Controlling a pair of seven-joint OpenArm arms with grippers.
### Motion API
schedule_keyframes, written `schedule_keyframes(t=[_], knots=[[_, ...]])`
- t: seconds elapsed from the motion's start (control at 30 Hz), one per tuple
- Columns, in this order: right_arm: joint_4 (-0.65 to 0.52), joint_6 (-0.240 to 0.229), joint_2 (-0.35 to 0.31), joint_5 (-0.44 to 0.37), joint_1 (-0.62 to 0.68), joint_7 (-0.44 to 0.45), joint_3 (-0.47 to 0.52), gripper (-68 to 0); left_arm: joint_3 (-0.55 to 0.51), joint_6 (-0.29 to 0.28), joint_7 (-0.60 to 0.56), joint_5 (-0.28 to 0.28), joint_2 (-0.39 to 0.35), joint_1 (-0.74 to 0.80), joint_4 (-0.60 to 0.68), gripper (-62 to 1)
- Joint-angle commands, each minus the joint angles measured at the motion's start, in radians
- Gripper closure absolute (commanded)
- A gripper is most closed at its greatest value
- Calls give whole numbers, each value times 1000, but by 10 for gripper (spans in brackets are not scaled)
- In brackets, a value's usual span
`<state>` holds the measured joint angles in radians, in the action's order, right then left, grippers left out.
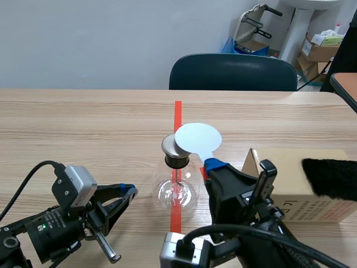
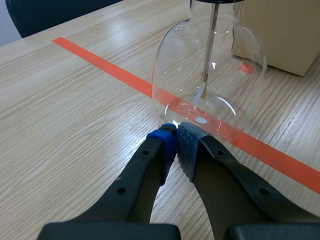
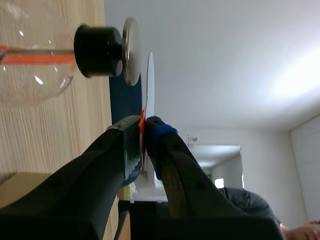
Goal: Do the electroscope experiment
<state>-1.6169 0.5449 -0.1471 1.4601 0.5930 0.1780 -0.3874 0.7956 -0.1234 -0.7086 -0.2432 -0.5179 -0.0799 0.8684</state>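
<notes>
The electroscope, a clear glass flask (image 1: 177, 190) with a black stopper (image 1: 177, 161) and a metal top disc (image 1: 169, 145), stands on the red tape line. My right gripper (image 1: 215, 166) is shut on the handle of a white round paddle (image 1: 198, 138), held tilted just above and beside the metal disc. In the right wrist view the paddle (image 3: 150, 75) shows edge-on next to the metal disc (image 3: 131, 50), clamped in the gripper (image 3: 142, 125). My left gripper (image 1: 127, 192) hovers low over the table left of the flask, shut on nothing (image 2: 175, 137), its tips nearly at the flask's (image 2: 210, 80) base.
A cardboard box (image 1: 284, 184) with a black furry cloth (image 1: 332, 176) on it lies right of the flask, behind my right arm. A dark chair (image 1: 234, 72) stands beyond the table's far edge. Boxes and clutter sit in the room's back right corner.
</notes>
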Motion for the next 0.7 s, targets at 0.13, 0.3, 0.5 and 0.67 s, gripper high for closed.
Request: schedule_keyframes(t=[0.13, 0.3, 0.5, 0.67], knots=[[-22, 14, -8, 1, -12, -142, 1, -17, -1, 1, -18, -3, 5, 2, 23, -44], [-22, 14, -8, 1, -12, -251, 1, -17, -1, 1, -18, -3, 5, 2, 23, -44], [-22, 14, -8, 1, -12, -332, 1, -17, -1, 1, -18, -3, 5, 2, 23, -44], [-22, 14, -8, 1, -12, -345, 1, -17, -1, 1, -18, -3, 5, 2, 23, -44]])
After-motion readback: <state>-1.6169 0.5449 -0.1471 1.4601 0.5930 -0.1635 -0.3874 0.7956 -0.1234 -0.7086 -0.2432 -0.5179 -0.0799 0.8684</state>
